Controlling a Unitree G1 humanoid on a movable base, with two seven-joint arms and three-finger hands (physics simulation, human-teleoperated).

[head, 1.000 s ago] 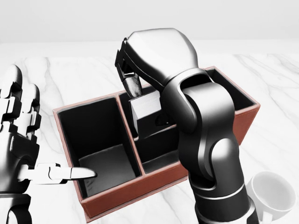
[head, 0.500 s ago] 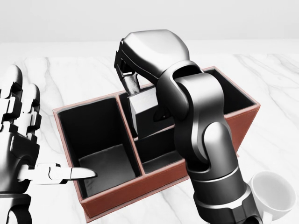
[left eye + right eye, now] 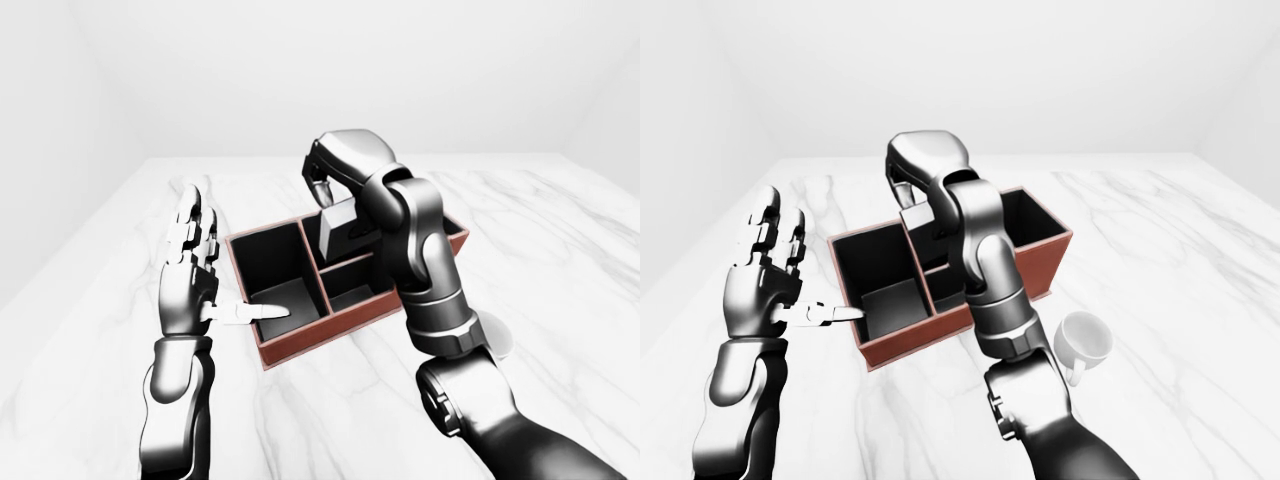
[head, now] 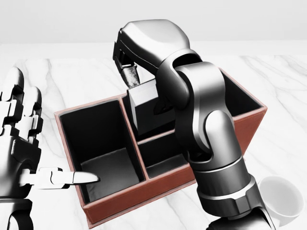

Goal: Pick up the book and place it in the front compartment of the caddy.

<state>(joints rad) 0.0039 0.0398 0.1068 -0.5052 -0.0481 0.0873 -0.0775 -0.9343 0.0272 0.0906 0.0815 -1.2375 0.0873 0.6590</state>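
Note:
The red-brown caddy [image 4: 144, 189] with black-lined compartments stands on the marble table in the middle of the head view. My right hand [image 4: 132, 76] is over its right half and is shut on the grey book [image 4: 146, 108]. The book hangs upright and slightly tilted just right of the long divider. Its lower end is hidden behind the short cross divider [image 4: 156, 136], and my right forearm covers its right side. My left hand [image 4: 48, 139] is open with its fingers spread, at the left of the view. Its thumb tip reaches over the caddy's left compartment [image 4: 103, 153].
A white cup [image 3: 1085, 340] stands on the table to the lower right of the caddy, close to my right forearm. The marble table [image 3: 560, 240] spreads wide on all sides. A plain white wall stands beyond it.
My right hand has lifted the book slightly up and to the left in the head view, and the forearm has swung with it. The left hand and the caddy have not moved.

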